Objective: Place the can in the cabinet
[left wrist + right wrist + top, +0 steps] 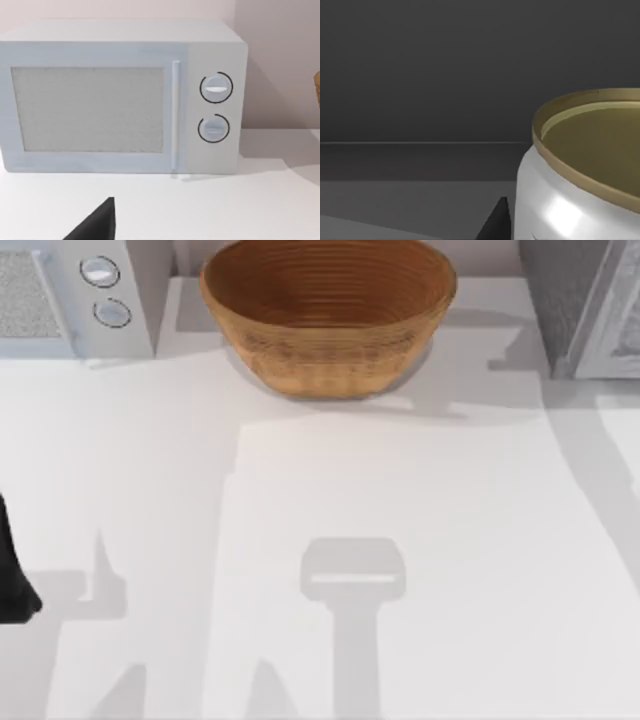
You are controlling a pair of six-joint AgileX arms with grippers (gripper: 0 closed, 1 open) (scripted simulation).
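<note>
White bench, cabinet (580, 305) at its far right corner. Your right wrist view shows the can (580, 170) close before dark grey interior walls; grip cannot be told. Judged step: placement; next, release and withdraw. Left arm parked at the left edge.

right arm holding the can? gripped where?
Cannot tell. The right wrist view has the can close up inside a dark grey space, with one dark finger tip beside it; no contact visible.

Matte black left arm (12, 575); black, pointed gripper fingertips (97, 222).
</note>
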